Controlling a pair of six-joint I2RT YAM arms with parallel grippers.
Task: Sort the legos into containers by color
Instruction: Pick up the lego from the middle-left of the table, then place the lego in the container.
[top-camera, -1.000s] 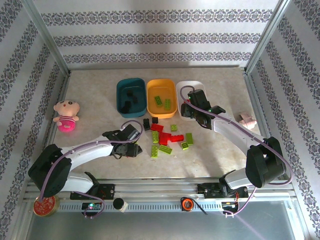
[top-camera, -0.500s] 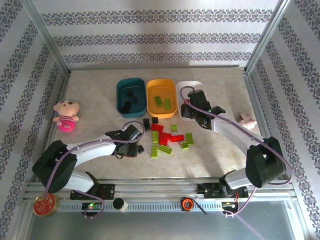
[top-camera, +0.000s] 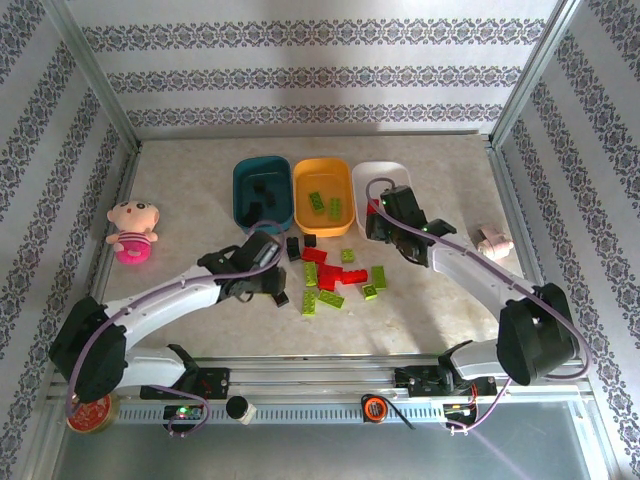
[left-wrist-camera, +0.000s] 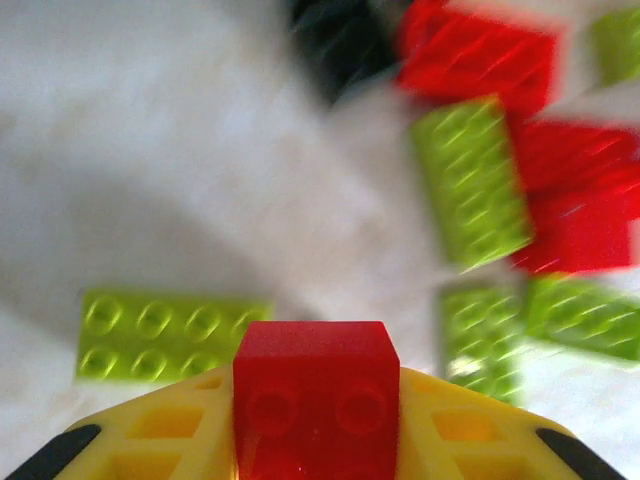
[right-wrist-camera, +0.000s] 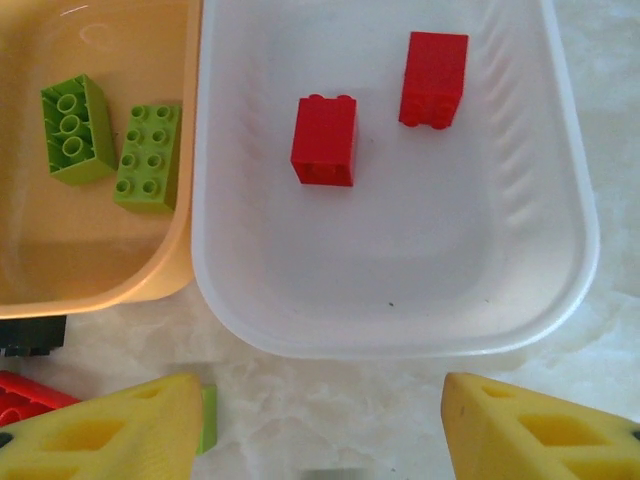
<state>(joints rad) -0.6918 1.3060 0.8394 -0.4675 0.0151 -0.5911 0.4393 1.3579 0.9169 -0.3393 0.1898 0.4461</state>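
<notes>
Red plastic is sitting between the yellow fingers of the left gripper: the jaws are pressing together on one red brick, a short, blocky piece with no marked long axis. The gripper is hanging over the near left edge of the loose pile.

The white tub, which is collecting red, is lying beyond that pile, to the right and farther from the bases. The carry is therefore judged to run diagonally across the loose bricks. The right gripper is hovering at that tub's near rim, fingers spread with nothing between them, so the right arm is the nearer one.

Counts:
- **Tubs:** three are standing side by side.
- **White tub:** it is holding two red bricks.
- **Orange-yellow tub**: it is holding two lime green bricks.
- **Dark teal tub**: it is holding black bricks, number unclear.
- **Loose on the table:** about six lime green, a few red and three black bricks are lying there.
</notes>
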